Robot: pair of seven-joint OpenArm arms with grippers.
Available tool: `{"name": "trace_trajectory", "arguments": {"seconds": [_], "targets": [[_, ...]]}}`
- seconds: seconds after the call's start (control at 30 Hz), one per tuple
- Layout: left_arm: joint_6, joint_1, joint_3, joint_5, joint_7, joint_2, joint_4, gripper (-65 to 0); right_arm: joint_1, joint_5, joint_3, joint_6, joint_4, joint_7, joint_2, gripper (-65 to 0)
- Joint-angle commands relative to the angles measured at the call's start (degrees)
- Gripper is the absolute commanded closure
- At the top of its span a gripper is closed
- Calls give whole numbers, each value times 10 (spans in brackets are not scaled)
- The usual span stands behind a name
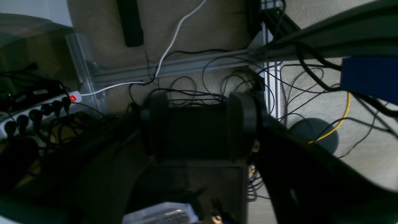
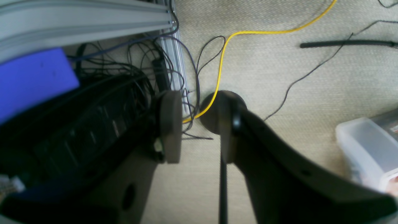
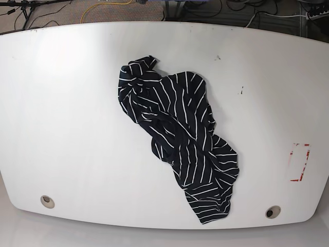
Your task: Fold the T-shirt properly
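The T-shirt [image 3: 177,139] lies crumpled in a long twisted heap on the white table [image 3: 61,118] in the base view, running from the upper middle down toward the front right edge. It is black with thin white stripes. Neither arm shows in the base view. In the left wrist view my left gripper [image 1: 199,130] hangs off the table above the floor, jaws apart, holding nothing. My right gripper [image 2: 199,130] in the right wrist view also hangs over the carpet, its fingers [image 2: 170,124] apart with floor and cables showing between them.
Below the grippers are carpet, tangled black cables, a yellow cable [image 2: 224,56], a white power strip [image 1: 40,112], aluminium frame rails [image 1: 192,65] and a clear plastic box [image 2: 367,149]. The table carries a red-marked rectangle [image 3: 299,162] at right and two round holes [image 3: 47,201] near the front.
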Motion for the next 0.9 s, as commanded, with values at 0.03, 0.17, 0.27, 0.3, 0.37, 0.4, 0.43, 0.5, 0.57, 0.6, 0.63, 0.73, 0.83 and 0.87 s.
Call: {"name": "trace_trajectory", "arguments": {"seconds": [0.03, 0.17, 0.27, 0.3, 0.37, 0.4, 0.43, 0.5, 0.57, 0.6, 0.63, 0.73, 0.83, 0.87], "targets": [[1, 29, 1, -28, -3, -4, 10, -287, -52, 55, -36, 14, 41, 5, 3, -187], [1, 52, 12, -41, -3, -5, 21, -287, -107, 137, -110, 13, 87, -10, 3, -187], [1, 68, 16, -46, -3, -13, 36, -287, -151, 207, -170, 11, 139, -29, 3, -187], [1, 71, 16, -46, -3, -13, 39, -287, -161, 219, -182, 11, 152, -33, 3, -187], [1, 82, 20, -53, -4, -14, 49, -287, -197, 260, -226, 9, 202, -49, 3, -187], [1, 85, 20, -56, -4, -15, 51, -287, -209, 271, -240, 9, 222, -56, 3, -187], [1, 91, 24, -61, -4, -16, 57, -287, -222, 281, -256, 8, 243, -64, 3, -187], [1, 99, 25, -71, -4, -16, 64, -287, -243, 295, -281, 7, 275, -72, 3, -187], [1, 106, 26, -80, -4, -17, 73, -287, -258, 302, -298, 0, 300, -73, 3, -187], [1, 109, 26, -84, -4, -17, 78, -287, -264, 304, -306, -5, 310, -74, 3, -187], [1, 112, 26, -88, -4, -17, 84, -287, -271, 306, -314, -12, 323, -74, 3, -187], [1, 118, 23, -93, -4, -17, 101, -287, -286, 308, -336, -26, 346, -74, 3, -187], [1, 126, 18, -94, -4, -18, 119, -287, -295, 309, -357, -37, 359, -74, 3, -187], [1, 129, 17, -94, -4, -18, 125, -287, -295, 309, -361, -40, 361, -74, 3, -187]]}}
